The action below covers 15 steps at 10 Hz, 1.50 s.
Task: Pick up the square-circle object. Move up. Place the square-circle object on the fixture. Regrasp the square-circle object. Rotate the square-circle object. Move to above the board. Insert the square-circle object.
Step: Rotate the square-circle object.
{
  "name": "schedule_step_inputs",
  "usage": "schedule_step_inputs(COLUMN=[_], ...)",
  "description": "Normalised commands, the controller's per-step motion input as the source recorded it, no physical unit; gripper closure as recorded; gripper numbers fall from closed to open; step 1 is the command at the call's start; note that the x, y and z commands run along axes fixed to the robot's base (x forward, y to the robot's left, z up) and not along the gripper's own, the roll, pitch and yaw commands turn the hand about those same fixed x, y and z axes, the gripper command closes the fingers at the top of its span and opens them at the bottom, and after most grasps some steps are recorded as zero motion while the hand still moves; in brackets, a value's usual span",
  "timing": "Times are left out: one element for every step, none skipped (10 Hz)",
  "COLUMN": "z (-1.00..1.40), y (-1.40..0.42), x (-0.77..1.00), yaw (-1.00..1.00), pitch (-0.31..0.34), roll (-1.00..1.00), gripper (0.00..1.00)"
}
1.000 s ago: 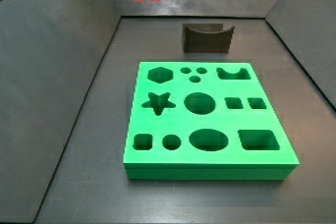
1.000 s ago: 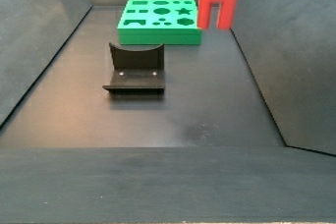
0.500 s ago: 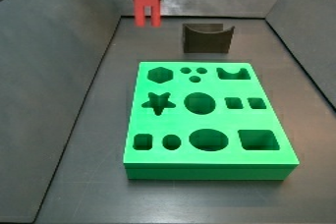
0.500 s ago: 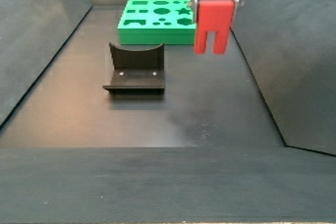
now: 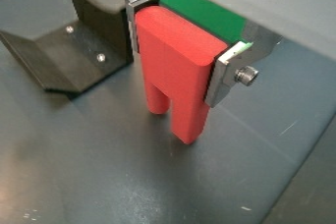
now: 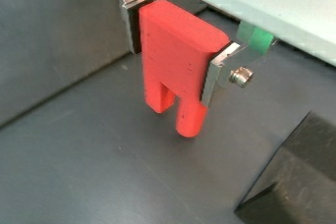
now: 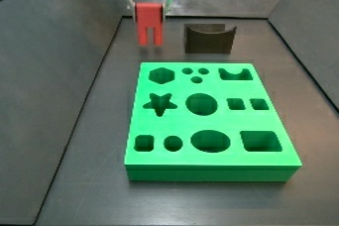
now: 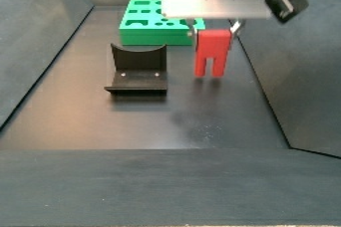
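Observation:
My gripper point(image 5: 179, 43) is shut on the square-circle object point(image 5: 176, 73), a small red block with two short legs pointing down. It also shows in the other wrist view point(image 6: 175, 61). In both side views the gripper point(image 7: 150, 12) holds the red block point(image 7: 150, 24) upright just above the floor, legs down point(image 8: 212, 54). The dark fixture point(image 7: 209, 38) stands beside it, a short way apart; it also shows in a side view point(image 8: 136, 69) and in both wrist views point(image 5: 66, 36) point(image 6: 296, 184). The green board point(image 7: 209, 121) lies on the floor past the fixture point(image 8: 162, 22).
Dark sloping walls point(image 7: 79, 32) enclose the floor on both sides point(image 8: 286, 52). The green board's edge point(image 5: 203, 12) shows behind the fingers in a wrist view.
The gripper has come down with the red block, from high near the top of the views to low near the floor beside the fixture. The gripper body now shows in both side views.

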Motion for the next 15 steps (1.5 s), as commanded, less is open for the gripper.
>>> schedule_step_inputs(z=[-0.40,-0.20,-0.20,-0.20,-0.20,-0.20,0.00,1.00,1.00,0.99,0.84,0.68,0.45,0.27,0.00], y=[0.03,0.03,0.03,0.03,0.03,0.03,0.00,0.00,0.00,0.00,0.00,0.00,0.00,0.00,0.08], x=[0.02,0.02,0.02,0.00,0.00,0.00,0.00,0.00,-0.02,-0.04,-0.03,-0.02,-0.02,-0.01,0.00], yaw=[-0.05,-0.05,-0.05,-0.05,-0.05,-0.05,-0.05,-0.03,-0.03,-0.03,-0.03,-0.03,-0.03,-0.03,1.00], pitch=[-0.059,-0.045,-0.045,-0.029,-0.029,-0.029,-0.030,-0.032,-0.015,0.019,0.038,0.052,0.058,0.062,0.005], roll=[-0.18,-0.18,-0.18,-0.18,-0.18,-0.18,0.02,0.02,0.01,0.01,0.01,0.00,0.00,0.00,0.00], gripper=[1.00,1.00,1.00,1.00,1.00,1.00,0.00,0.00,0.00,0.00,0.00,0.00,0.00,0.00,0.00])
